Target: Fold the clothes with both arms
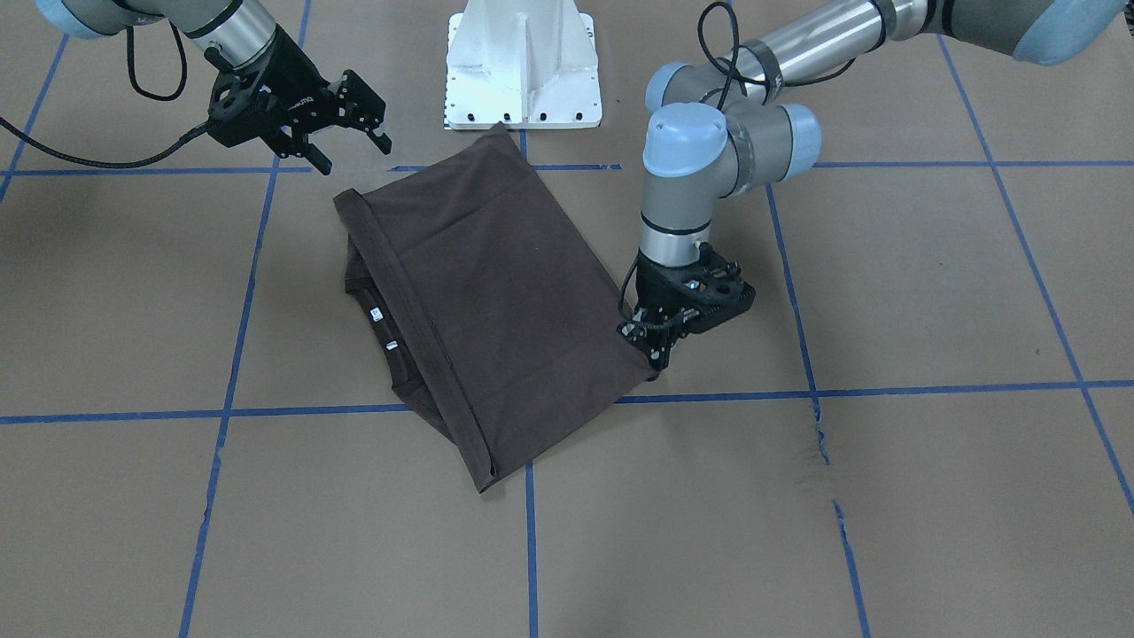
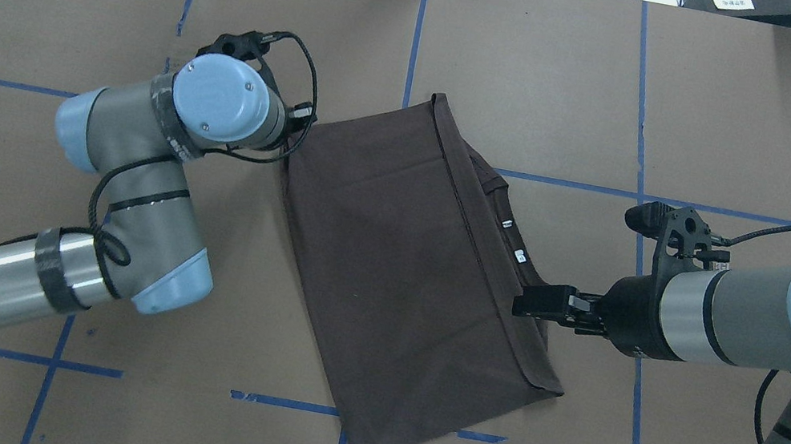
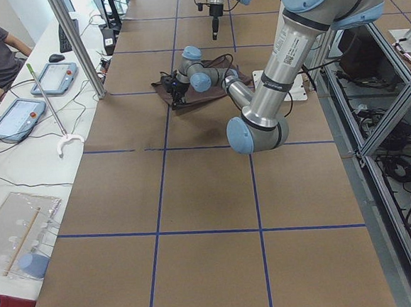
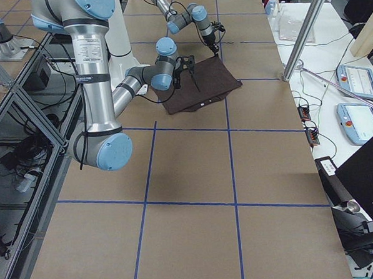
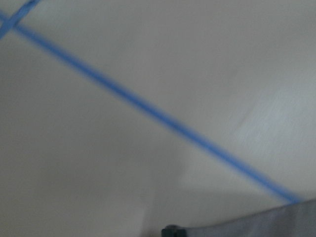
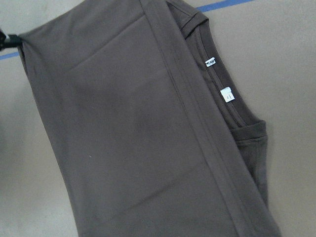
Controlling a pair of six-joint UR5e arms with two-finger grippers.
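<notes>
The dark brown-grey T-shirt (image 1: pixel 496 301) lies folded in half on the table, its hem band laid over the collar, and the white neck tags (image 6: pixel 211 61) peek out beside it. My left gripper (image 1: pixel 656 353) points down at the shirt's fold corner and touches it. It is shut; its wrist view is blurred and shows only a fingertip (image 5: pixel 170 231). In the overhead view its wrist (image 2: pixel 222 98) hides it. My right gripper (image 1: pixel 354 152) is open and empty, raised above the hem edge (image 2: pixel 523 303).
The white pedestal base (image 1: pixel 523 66) stands just behind the shirt's rear corner. Blue tape lines (image 1: pixel 939 388) cross the brown paper tabletop. A person sits at a side desk with tablets (image 3: pixel 17 115) beyond the table's far edge.
</notes>
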